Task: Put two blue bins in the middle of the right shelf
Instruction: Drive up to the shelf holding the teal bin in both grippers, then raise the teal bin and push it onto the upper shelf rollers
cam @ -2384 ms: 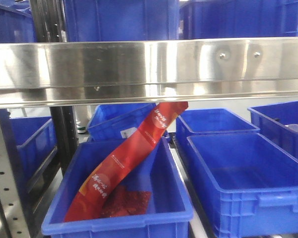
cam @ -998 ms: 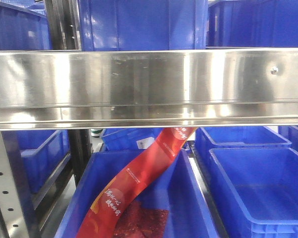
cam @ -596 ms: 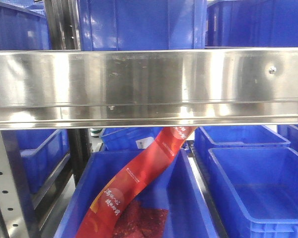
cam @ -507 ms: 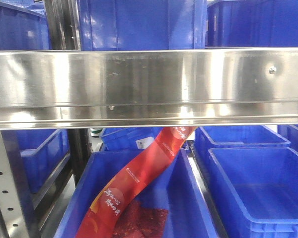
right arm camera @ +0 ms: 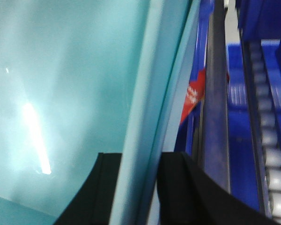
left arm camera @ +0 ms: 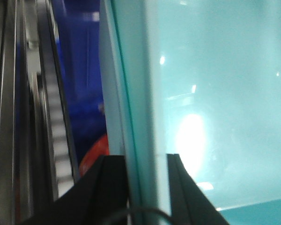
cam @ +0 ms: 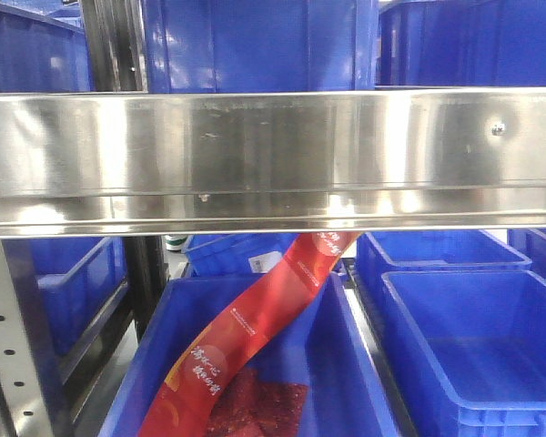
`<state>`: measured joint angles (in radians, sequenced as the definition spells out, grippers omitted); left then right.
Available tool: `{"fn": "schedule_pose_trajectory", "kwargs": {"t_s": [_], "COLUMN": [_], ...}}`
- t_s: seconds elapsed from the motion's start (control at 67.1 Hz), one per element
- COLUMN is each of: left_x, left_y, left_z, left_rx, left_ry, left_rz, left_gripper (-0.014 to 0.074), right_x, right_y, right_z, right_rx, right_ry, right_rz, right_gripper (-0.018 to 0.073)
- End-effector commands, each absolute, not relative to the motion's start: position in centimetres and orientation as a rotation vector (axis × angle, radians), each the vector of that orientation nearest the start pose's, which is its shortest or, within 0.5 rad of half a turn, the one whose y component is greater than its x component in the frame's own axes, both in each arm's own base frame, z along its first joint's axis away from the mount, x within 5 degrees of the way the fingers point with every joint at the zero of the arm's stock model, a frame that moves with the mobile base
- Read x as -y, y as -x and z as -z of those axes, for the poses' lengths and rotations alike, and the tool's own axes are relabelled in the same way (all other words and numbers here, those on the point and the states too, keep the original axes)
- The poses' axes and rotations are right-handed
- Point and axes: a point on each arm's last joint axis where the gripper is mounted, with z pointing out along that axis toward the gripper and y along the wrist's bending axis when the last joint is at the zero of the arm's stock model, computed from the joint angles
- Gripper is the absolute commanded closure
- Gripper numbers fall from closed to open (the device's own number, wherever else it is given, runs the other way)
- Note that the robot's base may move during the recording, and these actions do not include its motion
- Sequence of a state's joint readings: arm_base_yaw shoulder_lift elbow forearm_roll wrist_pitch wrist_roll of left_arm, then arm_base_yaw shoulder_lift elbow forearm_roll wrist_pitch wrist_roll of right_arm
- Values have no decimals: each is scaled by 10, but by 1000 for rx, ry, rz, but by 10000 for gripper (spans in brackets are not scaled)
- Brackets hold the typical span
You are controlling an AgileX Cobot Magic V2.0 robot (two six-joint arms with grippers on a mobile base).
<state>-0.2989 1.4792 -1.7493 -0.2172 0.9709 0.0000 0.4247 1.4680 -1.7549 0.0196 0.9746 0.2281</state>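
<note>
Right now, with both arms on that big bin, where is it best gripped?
By its thin side walls, one per arm. The left gripper and right gripper each straddle the bin rim from the open top, one finger inside, one outside. The narrow, flat wall fits between the fingers; gripping two sides likely keeps it level.

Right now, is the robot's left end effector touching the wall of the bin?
Touching. In the left wrist view, the left end effector has one dark finger on each side of the bin's wall, pressed against it with no gap showing.
</note>
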Motion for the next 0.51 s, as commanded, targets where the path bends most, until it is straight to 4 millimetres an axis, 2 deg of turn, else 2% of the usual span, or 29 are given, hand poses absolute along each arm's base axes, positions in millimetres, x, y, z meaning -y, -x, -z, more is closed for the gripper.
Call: {"fn": "schedule_pose_trajectory", "kwargs": {"t_s": [0.0, 0.089, 0.224, 0.328, 0.492], "left_x": [107, 105, 105, 106, 105], "left_y": [-289, -291, -295, -299, -303], "left_z": [-473, -463, -436, -417, -402], "left_rx": [-2139, -2189, -2277, -2303, -2311], "left_ry": [-316, -327, -332, -322, -318], "left_rz": [442, 407, 375, 370, 344], "left_gripper": [707, 707, 707, 707, 707], "right_x": [-130, -133, -138, -142, -146], "right_y": [-285, -292, -302, -311, -322], "right_z": [-466, -448, -425, -413, -398], "right_rx": [-2146, -2194, -2267, -2303, -2345], "right_ry": [239, 244, 252, 255, 263], "right_rz": [-379, -366, -346, -335, -309], "right_gripper": [713, 713, 713, 713, 713]}}
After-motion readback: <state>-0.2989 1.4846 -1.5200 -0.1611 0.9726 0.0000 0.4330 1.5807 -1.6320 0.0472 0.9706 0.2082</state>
